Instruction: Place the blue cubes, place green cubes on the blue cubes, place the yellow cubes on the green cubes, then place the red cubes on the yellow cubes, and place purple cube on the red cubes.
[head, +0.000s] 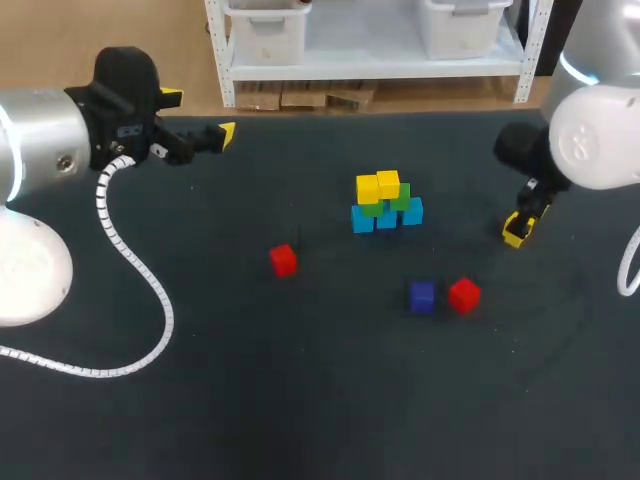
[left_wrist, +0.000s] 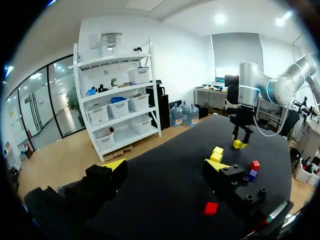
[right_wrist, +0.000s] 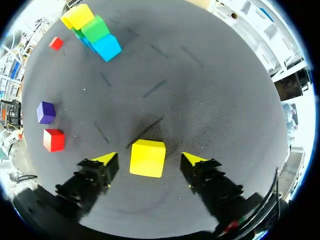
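Observation:
Mid-table stands a small pile: blue cubes (head: 411, 212) at the bottom, green cubes (head: 401, 196) on them, two yellow cubes (head: 378, 186) on top. To its right my right gripper (head: 517, 229) points down at the table. In the right wrist view a loose yellow cube (right_wrist: 147, 158) lies between that gripper's (right_wrist: 150, 160) fingers, with a gap on each side; it is open. One red cube (head: 283, 260) lies left of the pile. A purple cube (head: 422, 296) and a second red cube (head: 464, 295) lie in front. My left gripper (head: 200, 116) hovers open and empty at the far left.
The dark table mat (head: 300, 400) is bare in front of the loose cubes and along the left side. The left arm's white coiled cable (head: 140, 270) hangs over the left part of the table.

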